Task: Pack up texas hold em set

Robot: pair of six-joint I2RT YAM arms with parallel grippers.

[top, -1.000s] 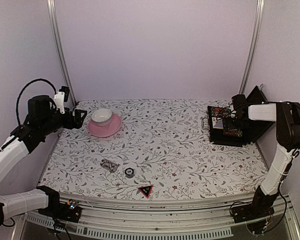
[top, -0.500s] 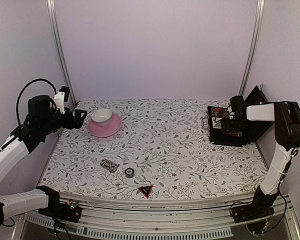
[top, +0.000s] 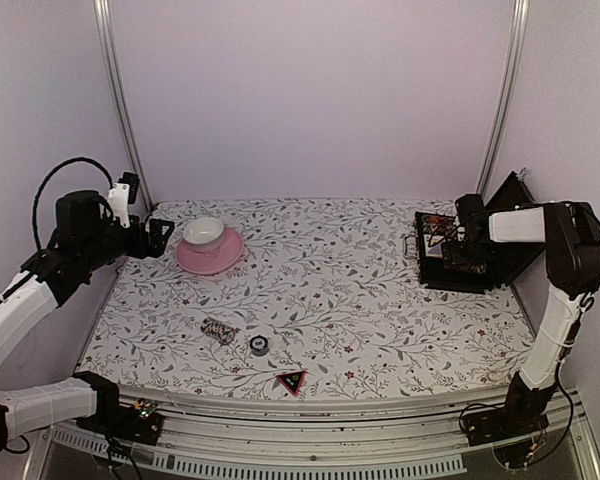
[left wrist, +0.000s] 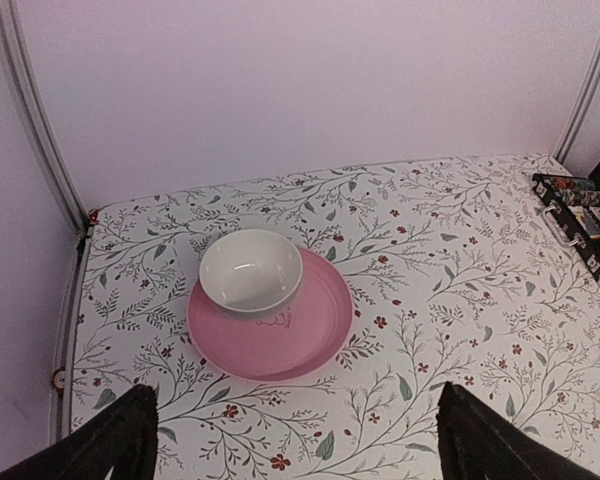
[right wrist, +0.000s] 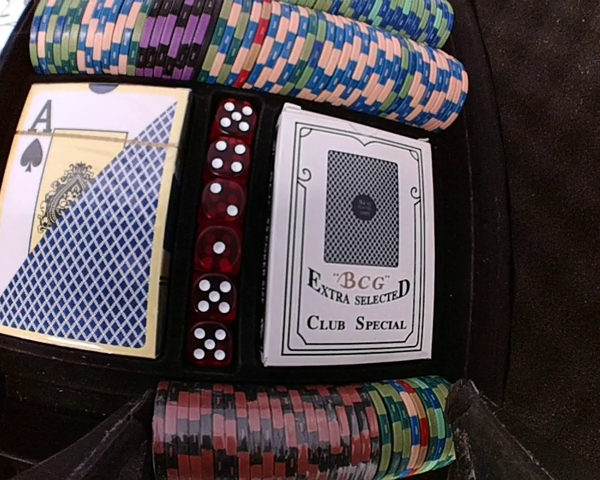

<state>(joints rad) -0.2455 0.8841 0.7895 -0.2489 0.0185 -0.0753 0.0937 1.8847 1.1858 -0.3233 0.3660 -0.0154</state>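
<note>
Both arms' jaws gape empty; the chip roll (top: pixel 219 330) and triangle marker (top: pixel 291 381) lie by the counter's (top: pixel 400 320) near edge, nearer the left arm (top: pixel 15 305).

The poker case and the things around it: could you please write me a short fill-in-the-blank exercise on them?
1. In the case, a column of ____ dice lies between the ace-of-spades deck and the BCG deck.
2. The white cup stands on a ____ saucer.
3. The case stands open on the ____ side of the table.
4. The left gripper and the right gripper both stand ____.
Missing words: red; pink; right; open.
</note>
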